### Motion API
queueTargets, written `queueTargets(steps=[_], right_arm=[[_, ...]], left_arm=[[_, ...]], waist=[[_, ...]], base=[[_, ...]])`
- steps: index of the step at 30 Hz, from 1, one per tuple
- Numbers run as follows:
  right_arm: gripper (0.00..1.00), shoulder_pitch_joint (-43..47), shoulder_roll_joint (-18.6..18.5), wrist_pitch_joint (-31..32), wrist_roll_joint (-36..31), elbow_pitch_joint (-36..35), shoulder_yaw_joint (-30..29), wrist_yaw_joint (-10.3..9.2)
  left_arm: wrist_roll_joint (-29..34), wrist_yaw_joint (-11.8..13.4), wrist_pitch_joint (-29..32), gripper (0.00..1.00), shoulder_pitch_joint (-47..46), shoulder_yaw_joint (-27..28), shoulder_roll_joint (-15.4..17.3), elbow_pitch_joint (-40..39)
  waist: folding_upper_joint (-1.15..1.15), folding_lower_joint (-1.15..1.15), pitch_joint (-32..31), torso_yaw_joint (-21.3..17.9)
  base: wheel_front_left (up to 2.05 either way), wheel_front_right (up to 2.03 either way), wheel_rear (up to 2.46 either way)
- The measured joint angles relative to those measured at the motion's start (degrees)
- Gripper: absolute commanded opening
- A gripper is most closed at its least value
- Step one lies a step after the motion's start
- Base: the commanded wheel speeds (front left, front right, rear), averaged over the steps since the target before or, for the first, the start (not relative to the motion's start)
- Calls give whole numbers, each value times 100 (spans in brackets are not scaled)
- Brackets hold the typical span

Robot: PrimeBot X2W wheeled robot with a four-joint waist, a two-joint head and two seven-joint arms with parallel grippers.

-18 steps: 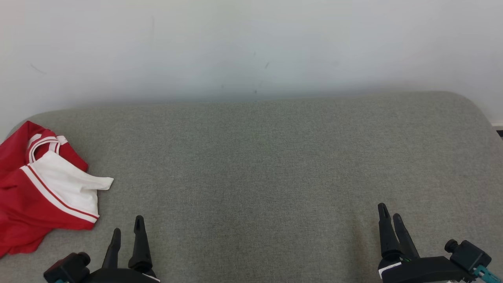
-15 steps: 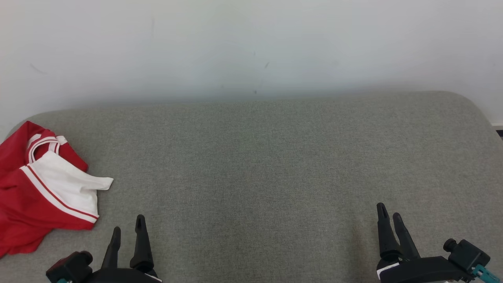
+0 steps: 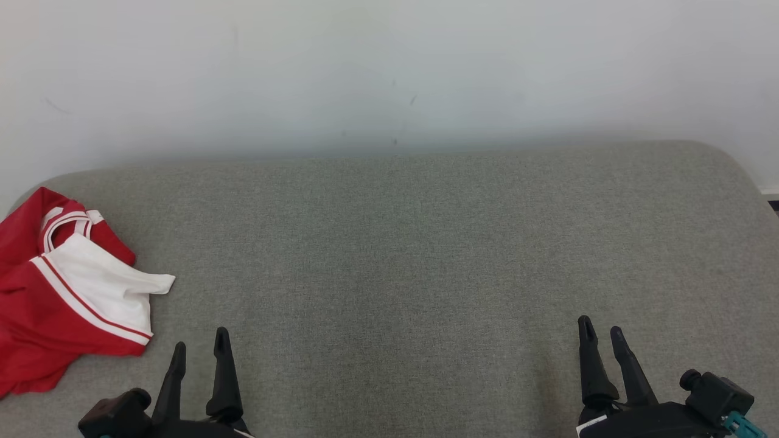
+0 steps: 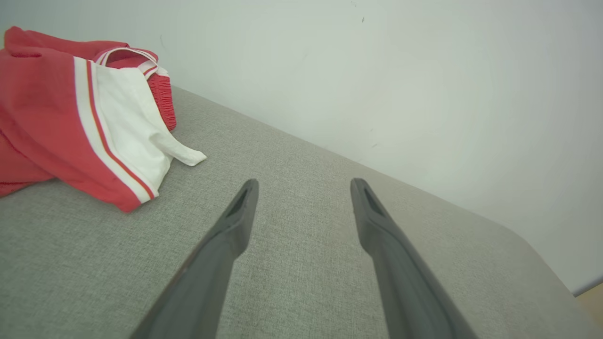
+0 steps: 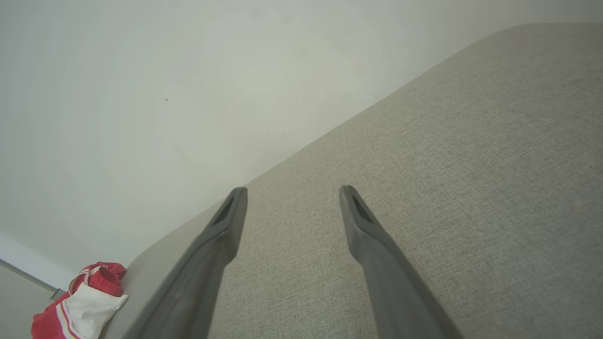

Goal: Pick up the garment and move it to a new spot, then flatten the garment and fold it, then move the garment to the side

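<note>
the crumpled red and white fabric garment [image 3: 36,322] runs off the head view's left edge, its own folds hiding its full shape, while the black two-fingered left gripper [image 3: 200,339] and right gripper [image 3: 601,325] are cut off at the bottom edge.

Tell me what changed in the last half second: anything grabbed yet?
Nothing grabbed. The left pincer edged slightly right in the head view and the right pincer slightly left, both drifting toward the middle, open and empty. The red and white garment lies crumpled at the left end of the grey cushion, untouched, as before.
</note>
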Motion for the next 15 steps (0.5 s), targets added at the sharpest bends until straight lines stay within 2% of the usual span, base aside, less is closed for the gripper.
queueTargets(steps=[7, 15], right_arm=[[100, 34, 0, -118, -467, -40, 4, 0], [100, 74, -1, -235, -970, -66, -10, 0]], left_arm=[[371, -238, -125, 100, 64, 159, -52, -108], [979, -283, -244, 100, 163, 314, -88, -114]], waist=[[0, 0, 9, 3], [0, 0, -7, 10]], base=[[0, 0, 0], [0, 0, 0]])
